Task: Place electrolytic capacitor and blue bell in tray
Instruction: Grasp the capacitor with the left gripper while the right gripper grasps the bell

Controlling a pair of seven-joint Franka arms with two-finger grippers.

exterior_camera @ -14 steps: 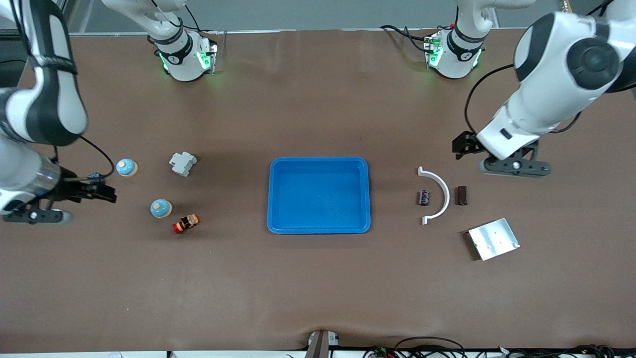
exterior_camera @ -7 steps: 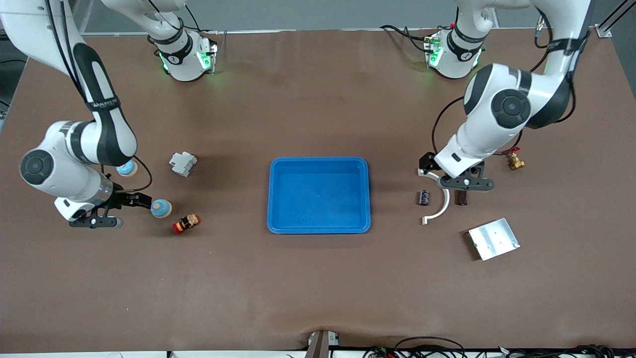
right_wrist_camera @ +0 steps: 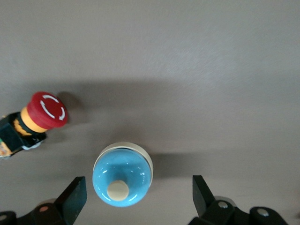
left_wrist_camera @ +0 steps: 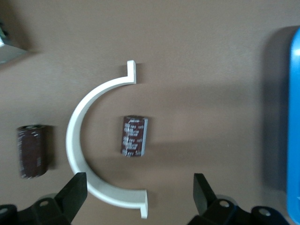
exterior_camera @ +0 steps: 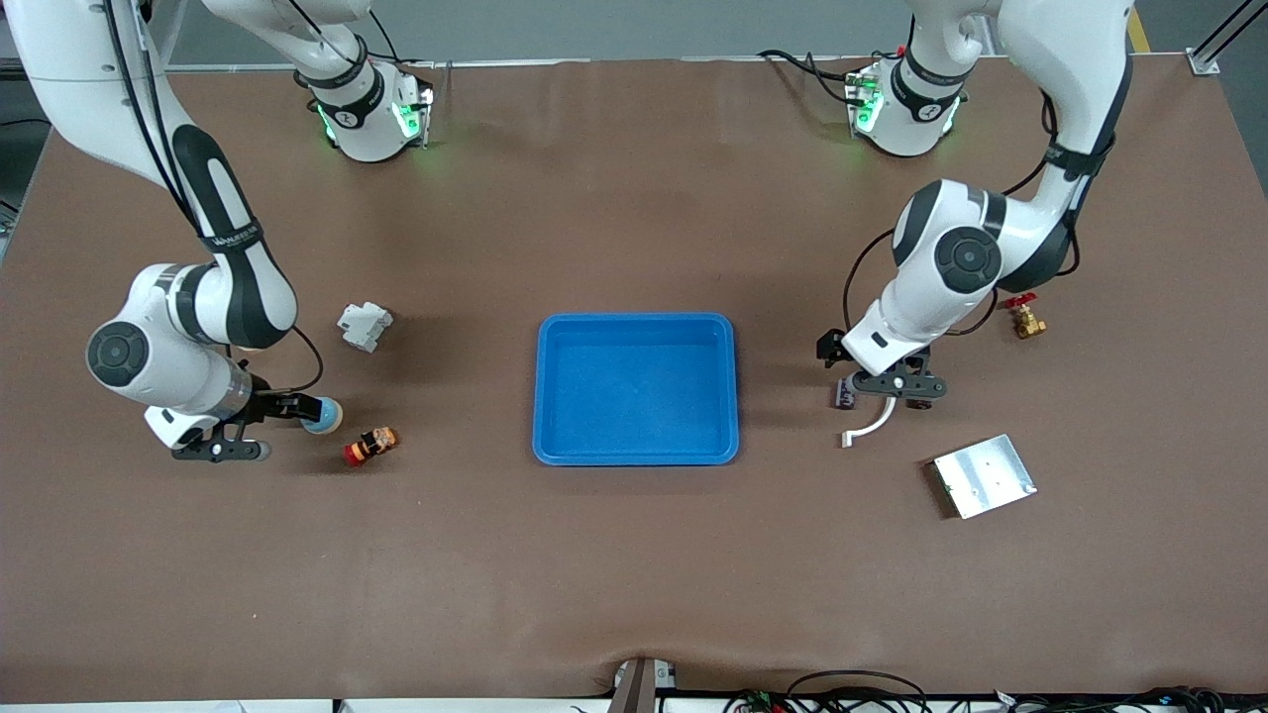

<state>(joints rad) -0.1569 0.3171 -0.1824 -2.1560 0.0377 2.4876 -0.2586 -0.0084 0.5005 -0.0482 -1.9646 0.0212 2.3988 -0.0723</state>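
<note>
Both arms have swung down: left pincer (left_wrist_camera: pixel 136 197), fingers apart, hovers over the electrolytic capacitor (left_wrist_camera: pixel 134 136); right pincer (right_wrist_camera: pixel 136 199), likewise apart, over the blue bell (right_wrist_camera: pixel 122 175), ready to straddle them for the tray (exterior_camera: pixel 636 388).

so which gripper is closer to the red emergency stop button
Right. The right gripper, open, is over the blue bell right beside the red emergency stop button. The left gripper, open, is over the capacitor, at the left arm's end, past the tray.
</note>
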